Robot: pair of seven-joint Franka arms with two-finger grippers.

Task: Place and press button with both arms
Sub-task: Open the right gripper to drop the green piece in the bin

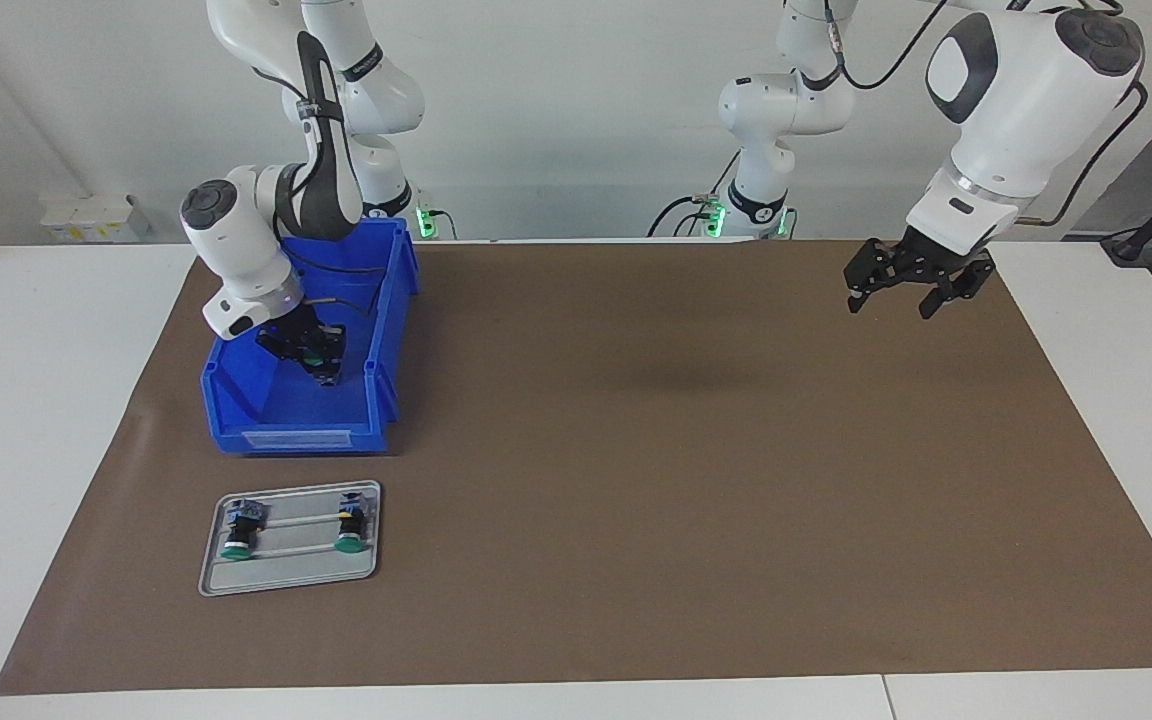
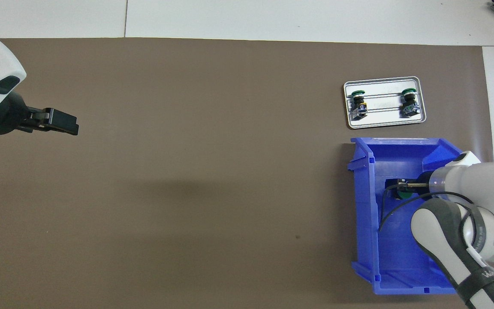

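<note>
The right tool (image 1: 316, 362) is reaching down into the blue bin (image 1: 286, 420) at the upper left of the facing view, right at a green-capped button (image 1: 312, 352) inside the bin; whether it is pinching the button I cannot tell. The left tool (image 1: 894, 300) is hanging spread over the table (image 1: 636, 450) at the upper right. Two more buttons (image 1: 238, 535) are lying on the tray (image 1: 286, 575) at the lower left.

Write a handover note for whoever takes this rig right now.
Left gripper: open, waiting in the air over the mat at its own end.
Right gripper: down inside the blue bin, at a green-capped button; can't tell if it grips it.
Tray: farther from the robots than the bin, holding two buttons.
Done: one button in the bin.
Left: the two buttons in the tray.
</note>
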